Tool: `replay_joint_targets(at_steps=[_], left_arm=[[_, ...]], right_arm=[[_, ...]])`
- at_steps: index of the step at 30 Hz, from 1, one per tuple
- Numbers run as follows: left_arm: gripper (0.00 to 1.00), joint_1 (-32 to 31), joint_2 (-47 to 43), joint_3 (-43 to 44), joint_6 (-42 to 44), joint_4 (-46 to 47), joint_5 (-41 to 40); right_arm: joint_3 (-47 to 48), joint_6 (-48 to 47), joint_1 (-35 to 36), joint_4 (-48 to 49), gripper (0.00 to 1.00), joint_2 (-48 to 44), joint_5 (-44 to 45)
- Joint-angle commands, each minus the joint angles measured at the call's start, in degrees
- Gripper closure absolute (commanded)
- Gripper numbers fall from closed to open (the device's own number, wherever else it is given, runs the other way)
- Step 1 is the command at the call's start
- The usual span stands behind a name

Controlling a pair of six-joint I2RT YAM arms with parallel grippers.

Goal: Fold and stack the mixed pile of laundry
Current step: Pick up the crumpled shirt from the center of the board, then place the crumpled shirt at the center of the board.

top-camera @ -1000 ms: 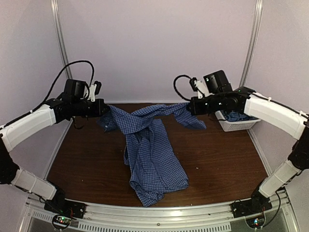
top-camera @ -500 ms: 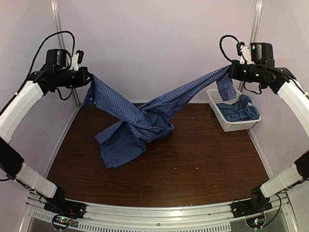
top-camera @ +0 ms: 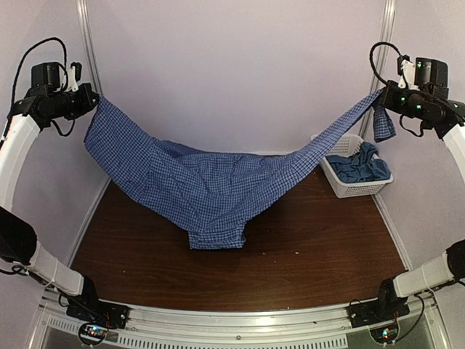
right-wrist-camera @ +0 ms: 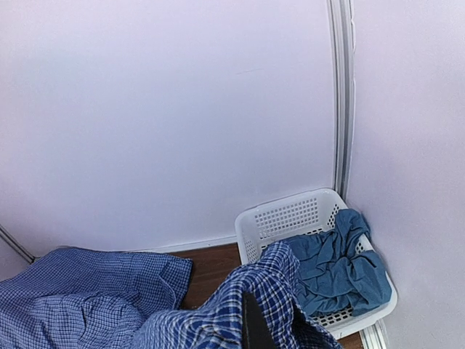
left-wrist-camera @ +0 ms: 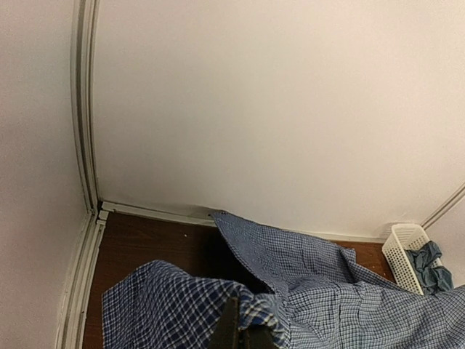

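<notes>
- left end effector (top-camera: 93, 101): up high at the far left, jaws together and clamped on one edge of the checked shirt (top-camera: 211, 190). Probably raised so the cloth hangs free and opens out.
- checked shirt: strung between both end effectors like a hammock, sagging in the middle, with the lowest fold low over the table (top-camera: 312, 243). Can't tell if it touches. The spread looks like prep for laying it flat to fold.
- right end effector (top-camera: 385, 98): up high at the far right, jaws together and clamped on the shirt's other end, a sleeve by the look. A short tail dangles below the grip.
- teal t-shirt (top-camera: 354, 164): crumpled inside the white basket (top-camera: 356, 189) at the table's far right, below the right end effector. Not held, and likely next in line.
- count: two end effectors, one checked shirt, one teal t-shirt, one basket. Nothing folded or stacked yet.
</notes>
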Motion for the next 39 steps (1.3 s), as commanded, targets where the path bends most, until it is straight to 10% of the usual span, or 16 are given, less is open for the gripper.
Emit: replay_joint_targets(at_steps=[1,9,24,33,39], left_arm=[[1.00,0.58,-2.34,-1.83,0.81,0.75,4.05],[1.00,-3.11,-8.23,-13.91,11.05,-1.63,12.21],[1.00,-50.89,0.39,1.00,21.88,-5.77,12.45],[1.00,-49.96,17.46,10.73,11.05,-3.01,-7.54],[1.00,-44.78,31.07,14.67,5.63,-2.21,-5.35]], right_arm=[[0.78,-1.51,-1.07,-0.61,1.00,-1.24,0.67],[-7.65,-1.13,-1.04,0.87,1.00,0.21,-3.79],[-1.29,1.40,2.85,3.28,1.00,13.04,-10.23],[2.35,0.93,6.69,3.07,1.00,18.35,-10.83],[11.27,0.28,9.98,0.16,1.00,26.83,-12.27]])
